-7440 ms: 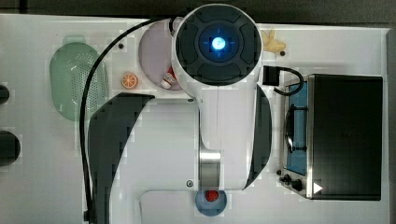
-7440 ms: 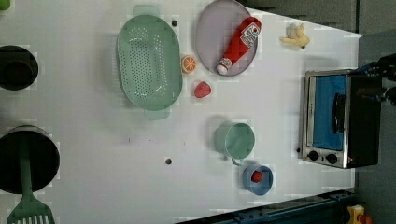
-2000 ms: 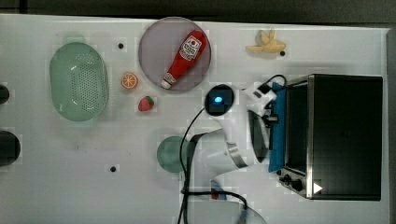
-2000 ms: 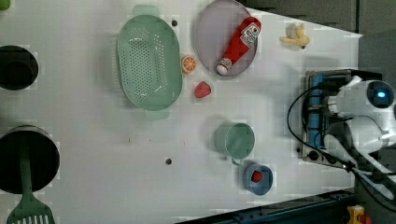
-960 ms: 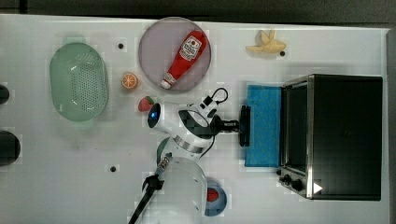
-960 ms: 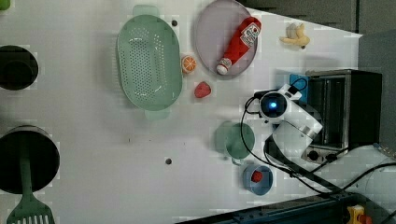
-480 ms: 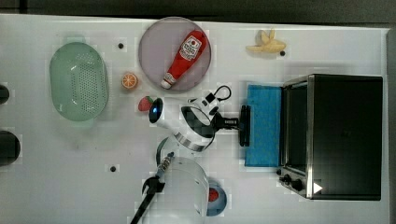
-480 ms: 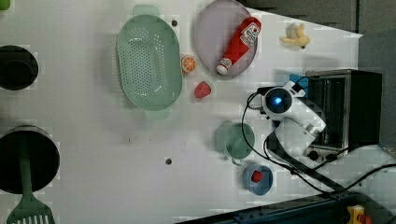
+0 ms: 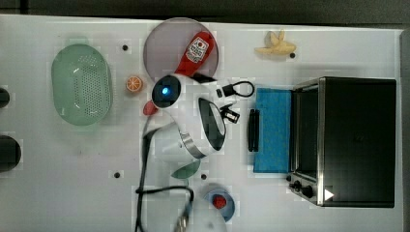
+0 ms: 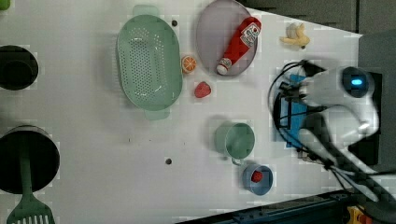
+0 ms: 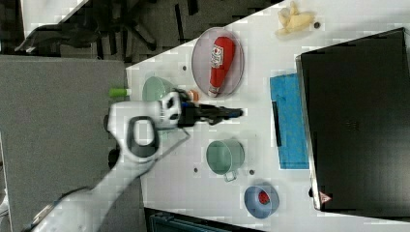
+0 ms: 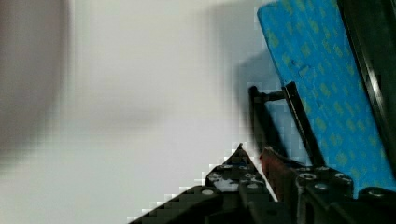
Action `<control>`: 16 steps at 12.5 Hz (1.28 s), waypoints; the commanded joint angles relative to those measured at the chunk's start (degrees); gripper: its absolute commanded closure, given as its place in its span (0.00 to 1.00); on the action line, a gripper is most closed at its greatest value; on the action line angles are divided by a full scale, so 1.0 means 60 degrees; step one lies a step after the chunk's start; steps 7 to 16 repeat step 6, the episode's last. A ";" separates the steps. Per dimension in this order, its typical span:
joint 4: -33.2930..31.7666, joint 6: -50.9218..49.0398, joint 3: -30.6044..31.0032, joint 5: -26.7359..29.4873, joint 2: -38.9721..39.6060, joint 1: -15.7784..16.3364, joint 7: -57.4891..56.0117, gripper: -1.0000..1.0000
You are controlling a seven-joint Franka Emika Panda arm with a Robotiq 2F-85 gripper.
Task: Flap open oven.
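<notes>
White table (image 9: 58, 193). Toaster oven (image 9: 355, 140) sits at the top view's right edge; its blue glass door (image 9: 273, 130) lies flapped down flat toward the table middle, black bar handle (image 9: 253, 129) at its free edge. Arm (image 9: 193, 130) over table centre. End effector (image 11: 231, 113) apart from the handle, jaws narrowly parted, holding nothing. Green colander (image 9: 81, 91), purple plate (image 9: 162, 48) with ketchup bottle (image 9: 196, 52), green cup (image 11: 224, 156), blue bowl (image 11: 261, 201), banana (image 9: 275, 44).
</notes>
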 commanded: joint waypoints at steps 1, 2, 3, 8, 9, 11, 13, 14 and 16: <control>0.0252 -0.0539 -0.0046 0.1186 -0.1368 -0.0079 0.0474 0.82; 0.0275 -0.0787 -0.0060 0.1797 -0.1795 -0.0088 0.0474 0.82; 0.0290 -0.0985 -0.0094 0.2421 -0.2196 -0.0096 0.0475 0.82; 0.0347 -0.1401 -0.0131 0.3724 -0.3301 -0.0097 0.0531 0.82; 0.0347 -0.1401 -0.0131 0.3724 -0.3301 -0.0097 0.0531 0.82; 0.0347 -0.1401 -0.0131 0.3724 -0.3301 -0.0097 0.0531 0.82; 0.0347 -0.1401 -0.0131 0.3724 -0.3301 -0.0097 0.0531 0.82; 0.0347 -0.1401 -0.0131 0.3724 -0.3301 -0.0097 0.0531 0.82; 0.0347 -0.1401 -0.0131 0.3724 -0.3301 -0.0097 0.0531 0.82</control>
